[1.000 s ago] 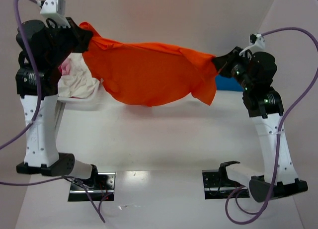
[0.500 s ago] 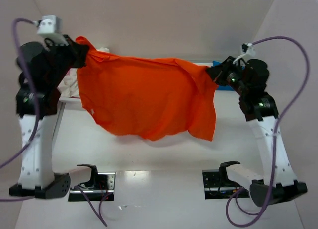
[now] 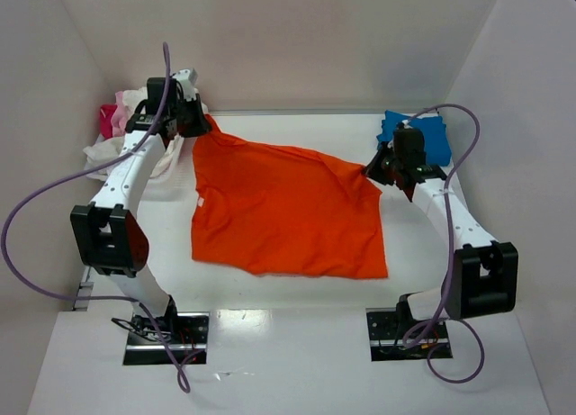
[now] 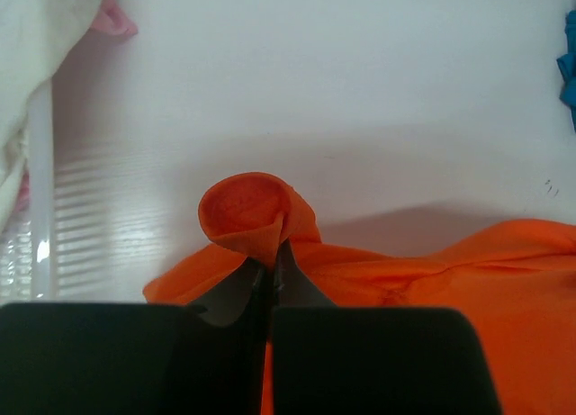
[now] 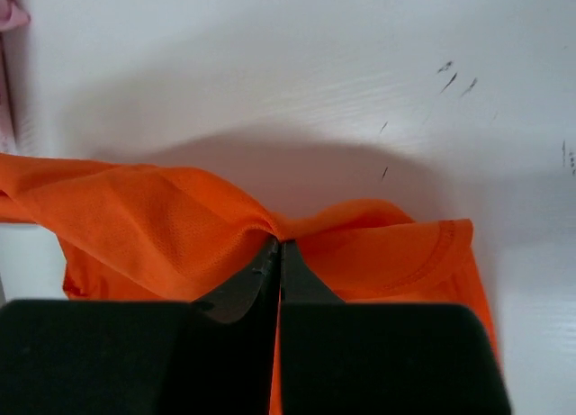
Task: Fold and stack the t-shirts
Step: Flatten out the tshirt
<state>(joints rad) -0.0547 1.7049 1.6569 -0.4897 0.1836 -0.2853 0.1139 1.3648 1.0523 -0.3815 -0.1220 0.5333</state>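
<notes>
From above, between the two sets of fingers, the orange t-shirt [image 3: 283, 212] lies spread out, soft and mostly flat, on the smooth white worktop [image 3: 297, 131]. The left fingers [image 3: 200, 120] pinch its far left corner. The right fingers [image 3: 371, 170] pinch its right corner. Just behind the right fingers sits a folded blue t-shirt [image 3: 418, 131]. On the outer side of the left fingers is a lumpy heap of white and pink t-shirts [image 3: 101, 152]. Plain pale walls [image 3: 315, 37] stand round the worktop.

At the left wrist, the black fingers are squeezed tight on a little curl of orange cloth that loops up past their tips.

At the right wrist, the black fingers are squeezed tight on a gathered fold. The cloth looks like fine mesh, and a stitched hem shows to the right of the tips. Small dark marks dot the worktop beyond them.
</notes>
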